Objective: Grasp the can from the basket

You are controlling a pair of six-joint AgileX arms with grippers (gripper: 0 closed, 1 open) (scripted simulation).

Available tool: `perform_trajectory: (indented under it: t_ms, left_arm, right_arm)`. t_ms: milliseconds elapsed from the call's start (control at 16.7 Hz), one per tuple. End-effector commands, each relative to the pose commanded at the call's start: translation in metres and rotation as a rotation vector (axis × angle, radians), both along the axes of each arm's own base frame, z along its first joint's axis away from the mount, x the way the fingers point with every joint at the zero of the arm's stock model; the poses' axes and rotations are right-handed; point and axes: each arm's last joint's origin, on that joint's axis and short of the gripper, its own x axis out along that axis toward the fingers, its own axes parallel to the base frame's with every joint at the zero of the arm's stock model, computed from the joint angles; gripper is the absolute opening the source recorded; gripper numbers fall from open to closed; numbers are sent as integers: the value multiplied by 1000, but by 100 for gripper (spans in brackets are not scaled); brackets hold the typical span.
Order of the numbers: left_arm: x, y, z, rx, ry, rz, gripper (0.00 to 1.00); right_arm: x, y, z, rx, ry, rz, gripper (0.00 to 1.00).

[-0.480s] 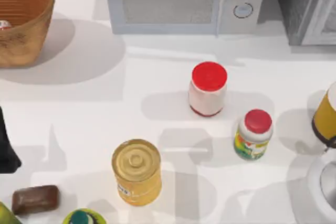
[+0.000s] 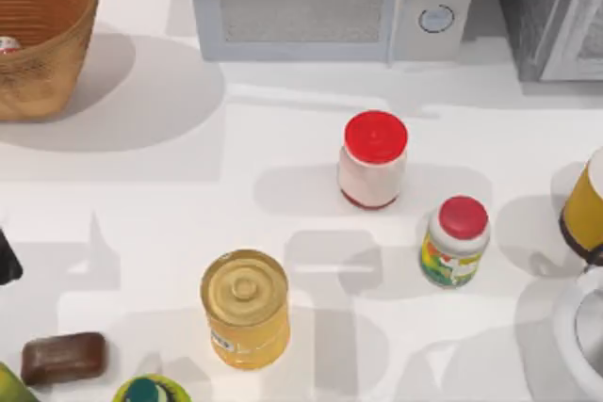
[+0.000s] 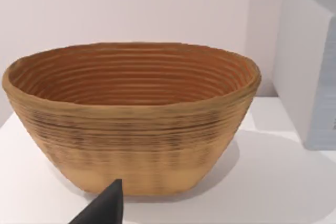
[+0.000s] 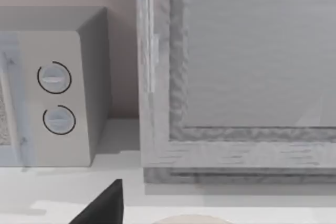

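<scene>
The can point(image 2: 8, 44) sits inside the basket point(image 2: 57, 54) at the far left corner of the surface point(image 2: 236, 157), by the top view's left edge; only a small pale sliver with a red mark shows, so which way its long axis runs cannot be told. The basket stands upright with its ribbed orange-brown inside open upward, well apart from the microwave point(image 2: 330, 2) to its right. A dark part of the left arm point(image 2: 6, 259) shows at the left edge of the top view, nearer the front than the basket and apart from it. In the left wrist view the basket fills the middle, seen from the side and slightly above, with one dark fingertip of the left pincer point(image 3: 105, 208) low in front of it; whether that pincer is open or closed cannot be told. The right wrist view faces the microwave's dials point(image 4: 55, 98) and a grey cabinet point(image 4: 236, 77), with one dark fingertip of the right pincer point(image 4: 105, 205) in front, its state likewise unclear.
</scene>
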Motion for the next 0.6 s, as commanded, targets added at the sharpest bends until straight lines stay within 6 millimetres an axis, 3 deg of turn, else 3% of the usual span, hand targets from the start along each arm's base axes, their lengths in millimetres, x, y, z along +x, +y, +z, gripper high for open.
perform_trajectory:
  t_ms: [300,600]
  left_arm:
    - [24,3,71,13,144,2,100]
    - [89,11,147,25,328,2,100]
  right_arm:
    - [0,0,0,0,0,0,100]
    - [0,0,0,0,0,0,100]
